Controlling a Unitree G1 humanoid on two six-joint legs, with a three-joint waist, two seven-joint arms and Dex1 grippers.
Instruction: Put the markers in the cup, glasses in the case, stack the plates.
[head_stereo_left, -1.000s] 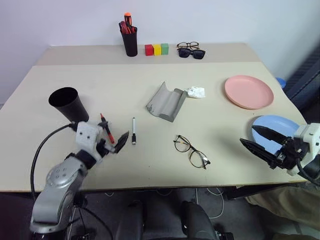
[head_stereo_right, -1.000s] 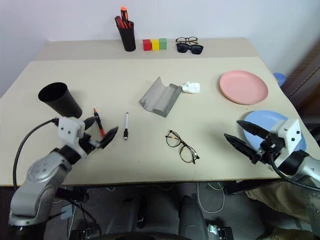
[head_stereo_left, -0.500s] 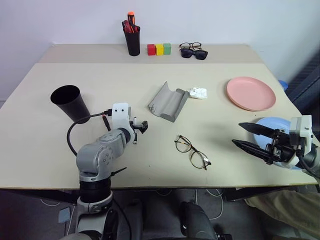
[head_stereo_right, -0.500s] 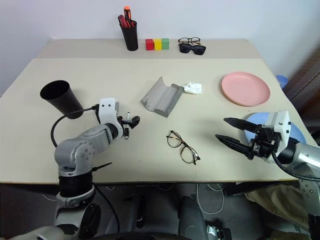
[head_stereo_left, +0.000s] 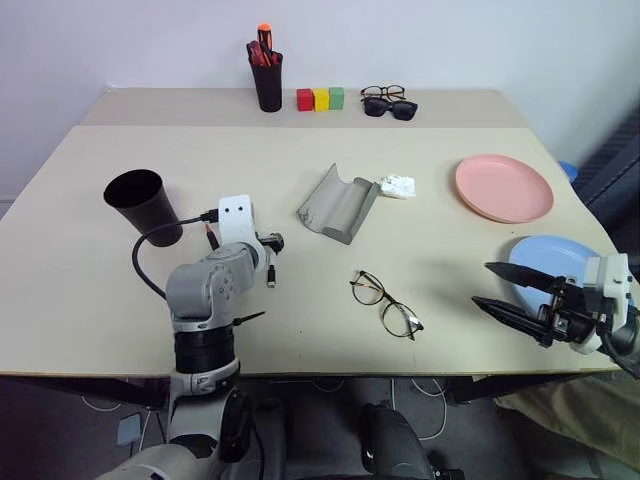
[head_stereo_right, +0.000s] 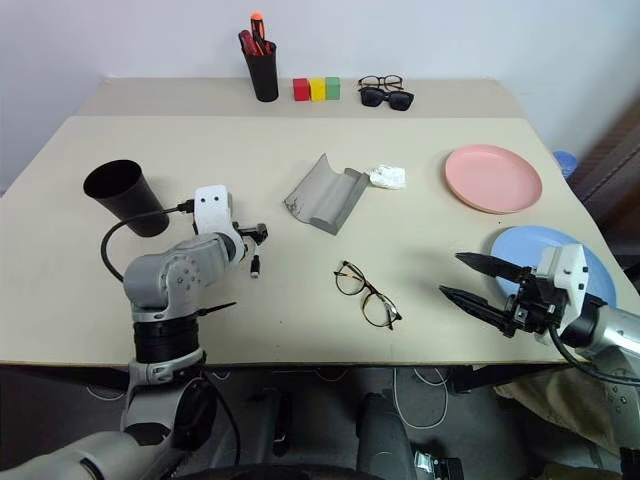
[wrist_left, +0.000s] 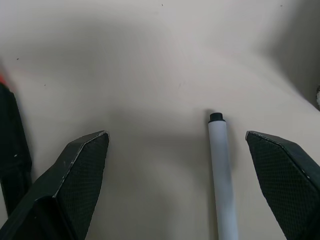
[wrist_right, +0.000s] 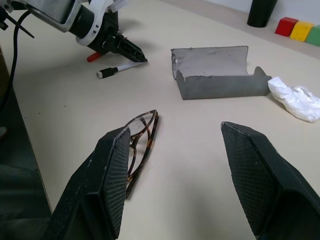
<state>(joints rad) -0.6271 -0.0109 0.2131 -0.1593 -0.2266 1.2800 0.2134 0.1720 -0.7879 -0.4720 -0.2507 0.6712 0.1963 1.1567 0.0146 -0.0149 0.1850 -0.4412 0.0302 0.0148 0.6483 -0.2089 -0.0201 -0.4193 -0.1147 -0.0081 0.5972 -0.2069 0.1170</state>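
**Left end effector straddles the white marker**

The left end effector (wrist_left: 177, 185) is spread wide and tilted down over the table (head_stereo_left: 420, 330), with the white-bodied marker (wrist_left: 220, 175) lying between its fingers (wrist_left: 82, 165), nearer one finger than the other and not yet touched. The red marker (wrist_right: 92, 56) lies just beside it, on the side toward the black tapered cup (head_stereo_left: 143, 205), which stands upright nearby. Both pens look light, stiff and smooth, so they may roll or skid under a pinch; a hold across the middle of the barrel seems safest.

The right end effector (wrist_right: 172, 175) is also parted and holds nothing, hovering level near the blue plate (head_stereo_left: 553, 258). The eyeglasses (head_stereo_left: 386, 303) lie folded at the table's centre; they look thin and fragile, best taken at the bridge or rim. The grey case (head_stereo_left: 337, 203) lies open beyond them. The pink plate (head_stereo_left: 503, 187) sits apart from the blue one.
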